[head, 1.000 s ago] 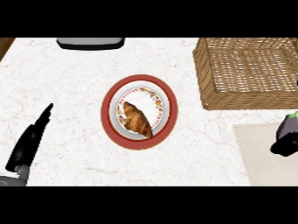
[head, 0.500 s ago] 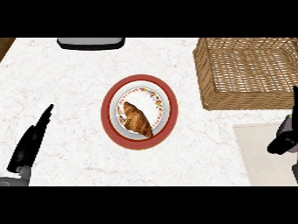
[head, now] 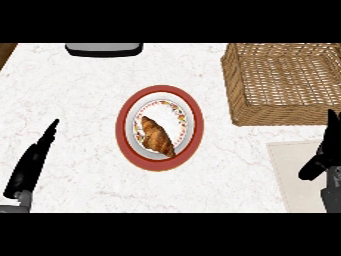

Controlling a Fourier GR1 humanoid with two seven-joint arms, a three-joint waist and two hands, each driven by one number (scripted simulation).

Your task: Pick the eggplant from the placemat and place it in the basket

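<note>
We look down on a white marbled desk [head: 84,90] that fills most of the view, with a strip of brown wood showing at its upper left corner. The next largest thing is the woven basket [head: 291,80] at the upper right, its near rim lying just above our right hand; we see only wicker weave inside it. Below the basket, at the lower right, lies the pale placemat [head: 295,172], partly covered by our right forearm. Near the middle of the desk sits a red-rimmed plate [head: 160,128] with a patterned white centre, and a brown croissant [head: 157,137] lies on it, tilted from upper left to lower right. At the top edge, left of centre, a dark grey object [head: 103,48] is cut off by the view, and we cannot tell what it is. Our left hand [head: 31,162] rests at the lower left, well apart from the plate, its fingers straight and pressed together, pointing up and to the right. Our right hand [head: 334,145] hovers over the placemat's right part, fingers up and thumb jutting left; we cannot tell whether it grips anything. The eggplant is hidden from us; we cannot say where it lies.
</note>
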